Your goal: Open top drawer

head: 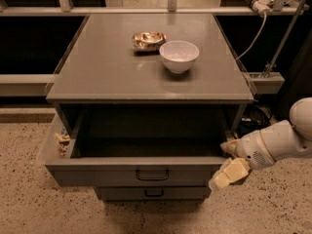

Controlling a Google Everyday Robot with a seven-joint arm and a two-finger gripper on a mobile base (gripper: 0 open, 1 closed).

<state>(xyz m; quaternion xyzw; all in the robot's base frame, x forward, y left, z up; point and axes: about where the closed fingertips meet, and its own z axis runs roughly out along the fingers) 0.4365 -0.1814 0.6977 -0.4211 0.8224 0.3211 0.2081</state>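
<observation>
The top drawer (pixel 97 172) stands pulled out from the grey cabinet (pixel 122 77). Its wide grey front carries a small black loop handle (pixel 152 174), and its deep box looks dark and empty. My gripper (pixel 221 164), on a white arm (pixel 278 143) coming in from the right, is at the right end of the drawer front, level with its top edge. Its two cream fingers (pixel 229 173) are spread apart with nothing held between them. It is well away from the handle.
A white bowl (pixel 179 56) and a crumpled snack bag (pixel 148 40) sit on the cabinet top. A lower drawer front (pixel 153 193) shows beneath. Small items (pixel 62 138) lie beside the drawer's left wall. A cable and power strip (pixel 257 0) are at the back right. The floor is speckled.
</observation>
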